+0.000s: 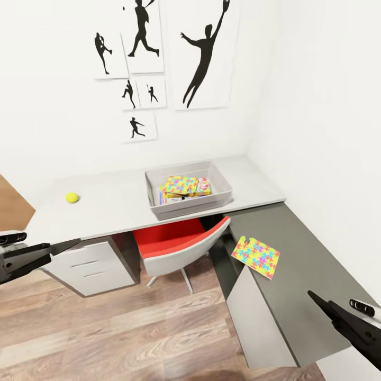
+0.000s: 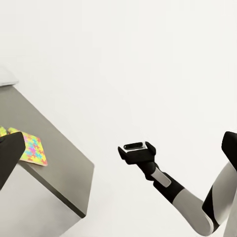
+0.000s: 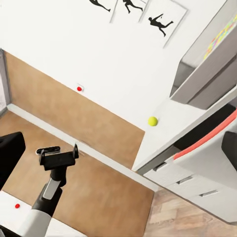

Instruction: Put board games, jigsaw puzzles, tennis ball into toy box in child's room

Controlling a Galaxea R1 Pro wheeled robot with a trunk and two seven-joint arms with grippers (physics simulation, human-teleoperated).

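Observation:
The toy box (image 1: 154, 197) stands on the pale grey table (image 1: 111, 203) under the wall prints. In it lie a jigsaw puzzle (image 1: 180, 184) and a printed board game (image 1: 203, 186); whatever is below them is hidden. The tennis ball (image 1: 72, 197) rests on the table's left part and also appears as tennis ball (image 3: 152, 121). A second jigsaw puzzle (image 1: 256, 256) lies on the lower dark grey section, near its edge. My left gripper (image 1: 71, 244) hovers in front of the drawers, open and empty. Over the dark section's near end my right gripper (image 1: 317, 301) is open and empty. The bed is out of view.
A red chair (image 1: 174, 241) is tucked under the table below the toy box. White drawers (image 1: 90, 264) sit under the table's left end. Wood plank floor (image 1: 132, 328) spreads in front. A brown wooden panel (image 1: 11, 203) is at the far left. White walls close the corner.

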